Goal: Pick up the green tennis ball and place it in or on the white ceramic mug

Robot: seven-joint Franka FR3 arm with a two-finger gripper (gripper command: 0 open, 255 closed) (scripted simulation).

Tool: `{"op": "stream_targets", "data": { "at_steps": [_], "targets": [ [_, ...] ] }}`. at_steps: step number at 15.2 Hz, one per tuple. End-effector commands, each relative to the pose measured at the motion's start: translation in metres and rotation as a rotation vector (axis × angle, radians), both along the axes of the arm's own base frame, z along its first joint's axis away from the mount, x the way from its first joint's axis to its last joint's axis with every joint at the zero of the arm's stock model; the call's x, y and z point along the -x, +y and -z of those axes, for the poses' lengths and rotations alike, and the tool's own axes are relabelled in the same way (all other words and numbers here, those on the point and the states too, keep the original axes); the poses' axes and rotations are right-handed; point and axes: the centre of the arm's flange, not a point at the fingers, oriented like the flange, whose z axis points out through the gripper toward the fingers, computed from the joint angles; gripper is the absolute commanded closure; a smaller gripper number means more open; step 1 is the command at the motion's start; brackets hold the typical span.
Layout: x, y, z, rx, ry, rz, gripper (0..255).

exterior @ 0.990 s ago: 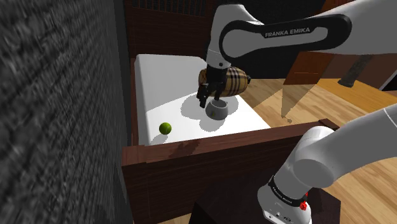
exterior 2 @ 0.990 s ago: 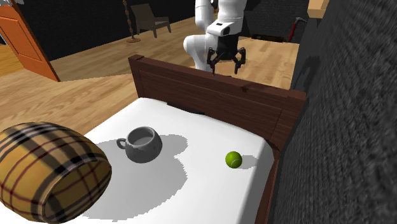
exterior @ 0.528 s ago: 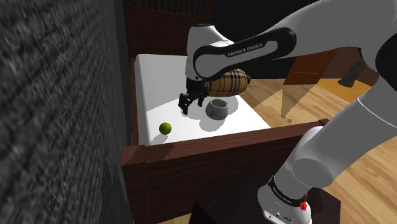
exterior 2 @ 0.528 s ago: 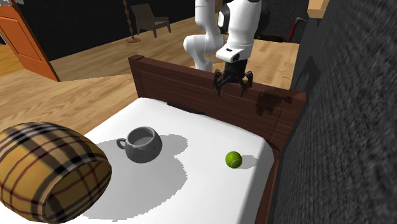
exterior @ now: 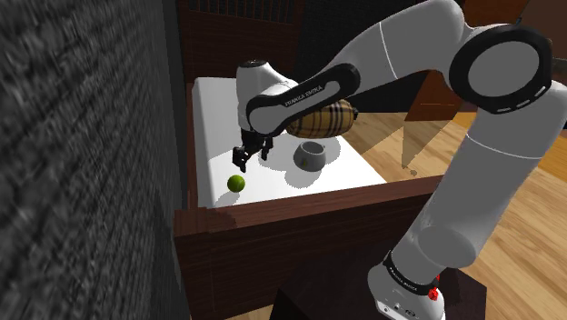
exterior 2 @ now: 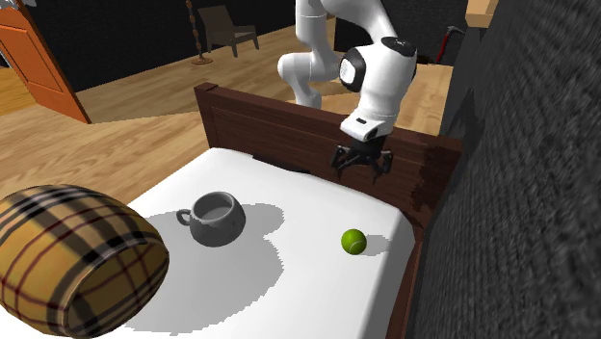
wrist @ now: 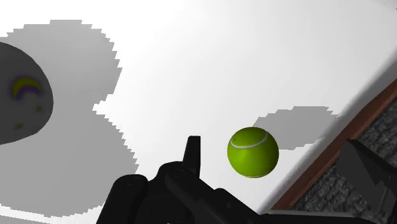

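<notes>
The green tennis ball (exterior: 236,183) (exterior 2: 353,241) lies on the white surface (exterior: 218,118), near the corner by the wooden board and the dark wall. The pale grey mug (exterior: 311,155) (exterior 2: 216,217) stands upright in shadow, well apart from the ball. My gripper (exterior: 251,162) (exterior 2: 361,164) hangs open well above the surface, short of the ball on the stand's side. In the wrist view the ball (wrist: 252,151) sits ahead between the two spread fingers (wrist: 193,153), untouched by either.
A plaid cushion (exterior: 329,119) (exterior 2: 72,260) lies just beyond the mug. A dark wooden board (exterior 2: 318,135) (exterior: 300,223) rims the surface on the stand's side. A rough dark wall (exterior: 82,155) runs close along the ball's side. Wooden floor (exterior 2: 116,135) lies beyond.
The gripper has swung from high up on the stand's side towards the ball and come lower, still well above the surface. Ball and mug have not moved.
</notes>
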Motion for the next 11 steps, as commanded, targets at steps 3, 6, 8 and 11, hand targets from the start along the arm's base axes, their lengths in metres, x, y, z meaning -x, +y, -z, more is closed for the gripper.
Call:
{"op": "stream_targets", "data": {
  "at_steps": [3,6,8,11],
  "targets": [
    [-0.037,0.009,0.039,0.031,-0.005,0.005,0],
    [-0.065,0.016,0.067,0.054,-0.008,0.008,0],
    [-0.084,0.02,0.085,0.069,-0.01,0.01,0],
    [-0.11,0.025,0.111,0.09,-0.014,0.013,0]
  ]
}}
